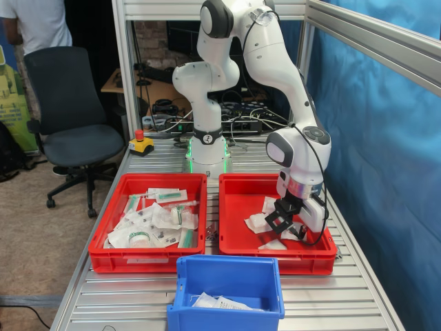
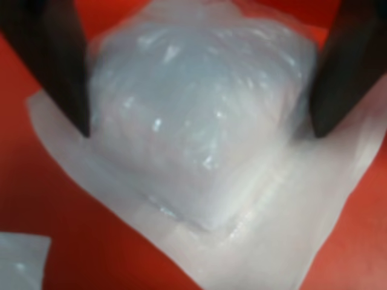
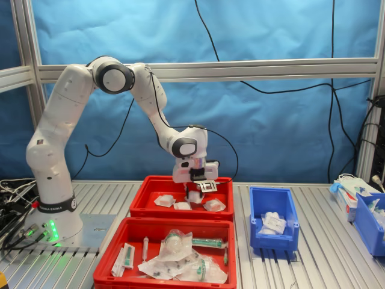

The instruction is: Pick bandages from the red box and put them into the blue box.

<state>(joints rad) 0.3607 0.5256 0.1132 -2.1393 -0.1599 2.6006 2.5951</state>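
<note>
My gripper (image 1: 282, 219) is down inside the red box (image 1: 238, 207), also seen in the second exterior view (image 3: 194, 194). In the wrist view its dark fingers (image 2: 54, 66) stand open on either side of one bandage (image 2: 205, 181), a white square packet with a bulging pad, lying on the red floor. Other bandages (image 1: 258, 222) lie around it, also in the second exterior view (image 3: 164, 200). The blue box (image 1: 227, 265) stands in front of the red trays and holds a few bandages (image 1: 217, 302); the second exterior view shows it (image 3: 274, 241) at the right.
A twin red tray (image 1: 117, 258) of clear green-marked packs sits beside the red box. A yellow emergency stop button (image 1: 140, 143) stands by the arm's base. Aluminium frame posts and a blue curtain ring the table. Another blue bin (image 3: 370, 217) is at the second exterior view's right.
</note>
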